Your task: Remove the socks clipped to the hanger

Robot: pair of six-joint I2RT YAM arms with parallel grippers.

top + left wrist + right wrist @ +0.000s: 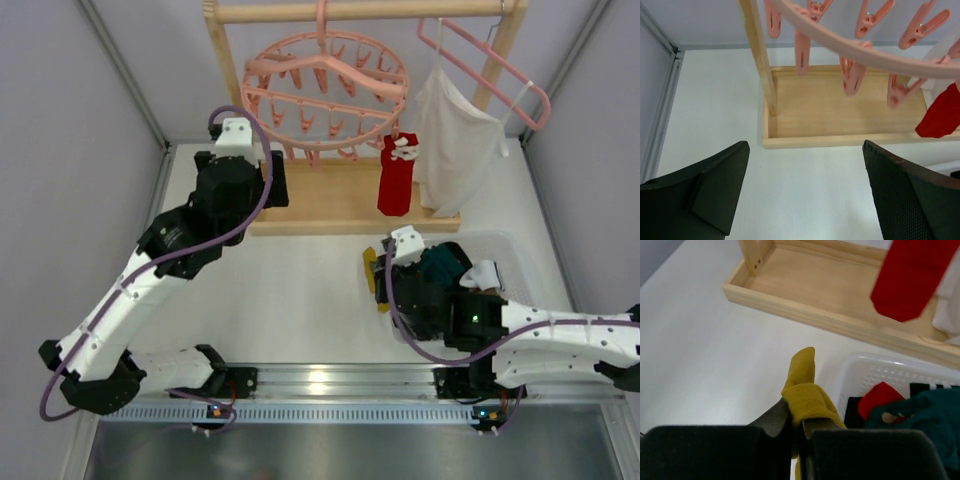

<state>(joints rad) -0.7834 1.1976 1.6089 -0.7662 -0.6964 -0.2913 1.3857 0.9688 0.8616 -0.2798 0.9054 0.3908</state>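
The round pink hanger [325, 95] with dangling clips hangs from the wooden rack; its ring and clips show in the left wrist view [855, 47]. One red sock [396, 175] hangs clipped at its right side, also in the left wrist view [942, 115] and the right wrist view [912, 275]. My right gripper [799, 412] is shut on a mustard yellow sock [805, 390], just left of the white basket [875, 372]; from above the sock [371, 275] shows at the basket's left rim. Teal [922, 412] and red [880, 397] socks lie in the basket. My left gripper [805, 160] is open and empty below the ring.
The wooden rack base tray [330, 205] stands at the back. A plain pink hanger [490, 65] with white cloth [455, 145] hangs at the right. Grey enclosure walls close both sides.
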